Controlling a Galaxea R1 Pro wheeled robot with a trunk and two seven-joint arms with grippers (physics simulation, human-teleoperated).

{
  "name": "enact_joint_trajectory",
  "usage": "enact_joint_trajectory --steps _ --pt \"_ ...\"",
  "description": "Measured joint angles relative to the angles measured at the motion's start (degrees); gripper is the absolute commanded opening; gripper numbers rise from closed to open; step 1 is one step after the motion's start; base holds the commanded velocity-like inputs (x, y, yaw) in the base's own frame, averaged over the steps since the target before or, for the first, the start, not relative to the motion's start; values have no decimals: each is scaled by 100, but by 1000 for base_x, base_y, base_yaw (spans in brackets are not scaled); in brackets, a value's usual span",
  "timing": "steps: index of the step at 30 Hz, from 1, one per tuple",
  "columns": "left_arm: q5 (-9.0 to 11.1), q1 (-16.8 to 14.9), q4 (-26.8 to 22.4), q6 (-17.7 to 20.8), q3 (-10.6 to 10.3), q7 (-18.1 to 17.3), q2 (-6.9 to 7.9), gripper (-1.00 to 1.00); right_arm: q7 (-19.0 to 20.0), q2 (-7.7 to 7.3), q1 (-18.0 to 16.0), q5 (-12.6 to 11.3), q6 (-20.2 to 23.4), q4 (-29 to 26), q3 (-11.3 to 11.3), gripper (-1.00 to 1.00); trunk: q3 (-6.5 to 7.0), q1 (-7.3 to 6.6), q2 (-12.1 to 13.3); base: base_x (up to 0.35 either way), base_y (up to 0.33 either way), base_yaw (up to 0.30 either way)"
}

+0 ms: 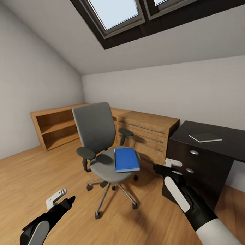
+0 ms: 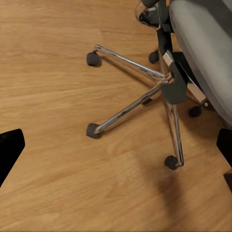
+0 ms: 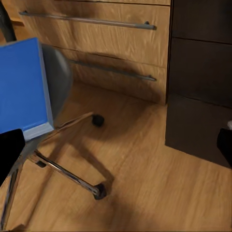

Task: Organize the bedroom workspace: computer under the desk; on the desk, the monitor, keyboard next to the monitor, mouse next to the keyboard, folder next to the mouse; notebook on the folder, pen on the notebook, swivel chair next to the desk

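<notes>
Attic bedroom, wood floor [image 1: 29,175], skylight overhead; the robot is parked facing the swivel chair [image 1: 102,148].

Right gripper [image 1: 170,165]: raised between chair and desk [image 1: 222,140], empty. In the right wrist view both fingertips are seen at opposite frame edges, so the jaws are spread wide. The folder [image 3: 21,89] is seen from that camera just beside one fingertip, not touched.

Left gripper [image 1: 61,198]: low over the floor, well short of the chair, nothing held. Fingertips likewise at opposite edges of the left wrist view, so wide too. The chrome star base [image 2: 145,92] and casters are framed there.

Outward: the blue folder lies flat on the grey seat, toward the desk-side edge, overhanging slightly. A light wooden chest [image 1: 147,132] with bar handles stands behind the chair, low open shelving [image 1: 57,126] further along the wall. A thin grey notebook [image 1: 205,137] is seen on the black desktop. Whether a pen rests on it cannot be told.

Step judged in hand: folder pickup from the chair, approach phase. Next move calls for the right gripper to be lowered onto the overhanging edge of the folder, a pinch from the side, then transfer to the desktop. Risk: a thin flat item may slide on the seat, and the chair may roll if pushed.
</notes>
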Motion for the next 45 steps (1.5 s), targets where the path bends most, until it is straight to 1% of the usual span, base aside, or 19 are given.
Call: enact_joint_trajectory --steps 7,14,19,22,24,25,26,28,29,30,32,36,37,39,40,42,43,44,45 --pt "0 0 -30 0 184 0 -4 100 -12 8 0 -302 -165 1 -33 100 -126 154 -281 0 0 0" --pt "0 0 -183 7 197 0 -4 100 -6 -8 0 -350 -219 9 -80 100 -251 308 -562 0 0 0" --pt "3 0 -322 11 197 0 -4 100 -4 -13 0 -365 -498 136 -126 100 -341 417 -762 0 0 0" --pt "5 4 -505 15 199 -5 -4 100 10 -7 -1 -356 -658 232 -242 100 -395 483 -882 0 0 0" --pt "5 7 -560 16 202 -8 -4 100 19 -5 -1 -357 -902 370 -319 100 -431 527 -963 0 0 0" --pt "5 8 -598 16 210 -20 -2 100 35 1 -2 -381 -1684 829 -451 100 -449 550 -1002 0 0 0" --pt "6 9 -605 17 216 -22 -1 100 47 3 -7 -410 -2082 1108 -534 100 -467 572 -1043 0 0 0" --pt "8 9 -612 17 226 -27 1 100 122 8 -17 -556 -2613 1528 -805 100 -503 615 -1123 0 0 0" --pt "8 11 -613 17 227 -27 2 100 158 10 -22 -615 -2686 1611 -890 100 -521 637 -1163 0 0 0" --pt "9 12 -616 17 230 -29 -1 100 349 9 -34 -932 -2839 1848 -1194 100 -539 659 -1203 0 0 0" --pt "9 11 -616 17 231 -28 -1 100 627 -19 -41 -1386 -2907 1975 -1465 100 -575 703 -1284 0 0 0" --pt "9 13 -617 17 232 -27 -3 100 1101 -135 -46 -2016 -2895 2046 -1733 100 -646 791 -1444 0 0 0" --pt "9 15 -617 17 231 -27 -3 100 1765 -196 -41 -2279 -2630 2167 -1805 100 -664 813 -1484 0 0 0" --pt "5 15 -618 17 216 -27 -4 100 2368 -218 -40 -2341 -2361 2345 -1826 100 -700 857 -1564 0 0 0" --pt "4 14 -618 17 212 -27 -5 100 2538 -222 -40 -2344 -2280 2380 -1829 100 -718 879 -1605 0 0 0" --pt "2 15 -619 17 199 -26 -10 100 3189 -255 -33 -2340 -1939 2452 -1830 100 -754 923 -1685 0 0 0" --pt "1 15 -618 17 197 -26 -10 100 3348 -266 -30 -2338 -1849 2459 -1831 100 -772 945 -1725 0 0 0" --pt "1 13 -618 17 193 -26 -11 100 3797 -293 -24 -2337 -1652 2484 -1833 100 -790 967 -1765 0 0 0" --pt "1 13 -618 17 191 -26 -12 100 4053 -305 -23 -2341 -1568 2499 -1834 100 -812 971 -1768 0 0 0"
